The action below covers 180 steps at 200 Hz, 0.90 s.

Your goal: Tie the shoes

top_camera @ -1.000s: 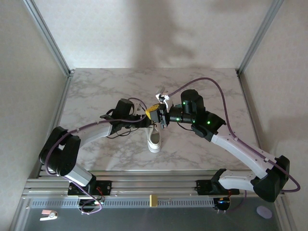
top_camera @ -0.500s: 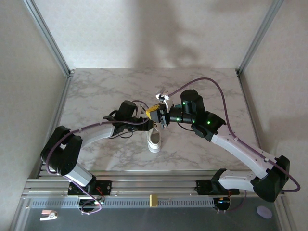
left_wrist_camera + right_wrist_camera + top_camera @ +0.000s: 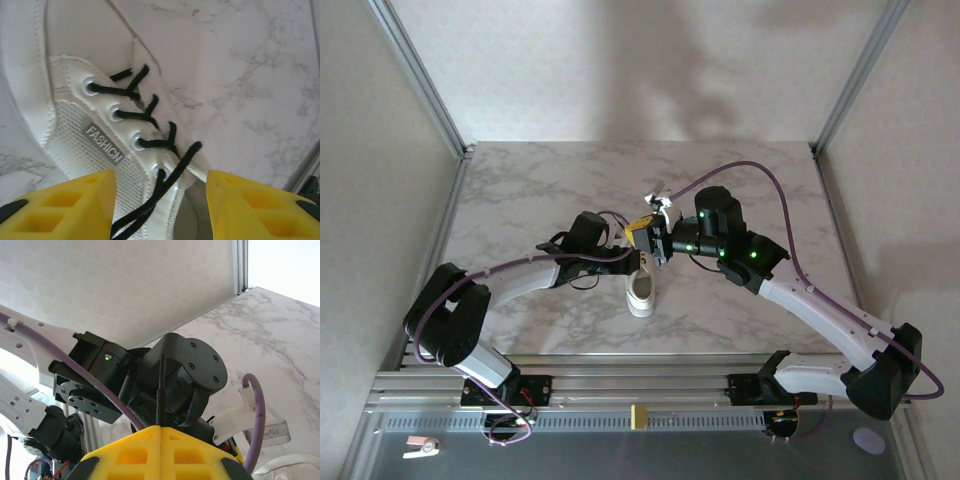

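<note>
The white sneaker (image 3: 641, 289) lies mid-table, toe toward the back wall. In the left wrist view its upper (image 3: 75, 125) shows black laces (image 3: 145, 112) crossing through silver eyelets. A loose doubled strand (image 3: 150, 200) runs down between my yellow fingers (image 3: 65, 205). My left gripper (image 3: 161, 207) is open and straddles that strand and the shoe's opening without touching. It reaches the shoe from the left (image 3: 628, 262). My right gripper (image 3: 161, 429) is shut on a thin black lace end (image 3: 160, 390) that stands straight up. It hovers high above the shoe.
The marble table (image 3: 520, 190) is boxed in by walls and aluminium posts (image 3: 420, 80). A rail (image 3: 640, 385) runs along the near edge. The two wrists are close together over the shoe; the left arm's black wrist (image 3: 180, 370) and a purple cable (image 3: 252, 420) sit just beyond my right fingers.
My left gripper has moved right, closer over the shoe, and its jaws have narrowed. The right arm and its lace end have stayed still.
</note>
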{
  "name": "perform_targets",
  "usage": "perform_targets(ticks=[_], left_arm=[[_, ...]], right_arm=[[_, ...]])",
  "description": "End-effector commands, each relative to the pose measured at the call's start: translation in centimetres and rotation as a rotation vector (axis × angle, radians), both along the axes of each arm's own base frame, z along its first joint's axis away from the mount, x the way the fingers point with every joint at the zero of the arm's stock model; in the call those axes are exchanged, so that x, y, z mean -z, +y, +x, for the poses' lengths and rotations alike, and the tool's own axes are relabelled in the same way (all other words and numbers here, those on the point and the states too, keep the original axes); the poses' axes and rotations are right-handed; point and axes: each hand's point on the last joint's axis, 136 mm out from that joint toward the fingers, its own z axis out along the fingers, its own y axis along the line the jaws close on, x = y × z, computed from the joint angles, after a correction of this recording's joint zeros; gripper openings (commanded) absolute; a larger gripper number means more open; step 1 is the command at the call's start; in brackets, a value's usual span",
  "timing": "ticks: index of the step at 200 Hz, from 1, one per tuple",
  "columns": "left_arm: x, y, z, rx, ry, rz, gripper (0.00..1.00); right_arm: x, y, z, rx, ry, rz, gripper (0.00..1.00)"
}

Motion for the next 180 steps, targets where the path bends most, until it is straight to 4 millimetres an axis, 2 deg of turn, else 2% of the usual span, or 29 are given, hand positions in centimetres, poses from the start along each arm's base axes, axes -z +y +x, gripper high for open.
perform_targets(ticks=[1,49,149,169,180], left_arm=[[0.7,1.3,-0.4,-0.040,0.014,0.075,0.51],[0.8,2.1,-1.1,-0.045,0.022,0.094,0.47],[0.3,1.7,-1.4,-0.031,0.020,0.061,0.10],[0.6,1.9,-1.3,-0.036,0.021,0.072,0.10],[0.8,1.9,-1.3,-0.035,0.022,0.082,0.22]], right_arm=[[-0.1,0.0,-0.2,0.001,-0.011,-0.006,0.00],[0.1,0.0,-0.1,0.003,-0.010,-0.010,0.00],[0.9,-0.6,0.8,0.070,0.003,-0.037,0.00],[0.9,-0.7,0.8,0.074,0.002,-0.037,0.00],[1.0,-0.7,0.9,0.077,0.003,-0.038,0.00]])
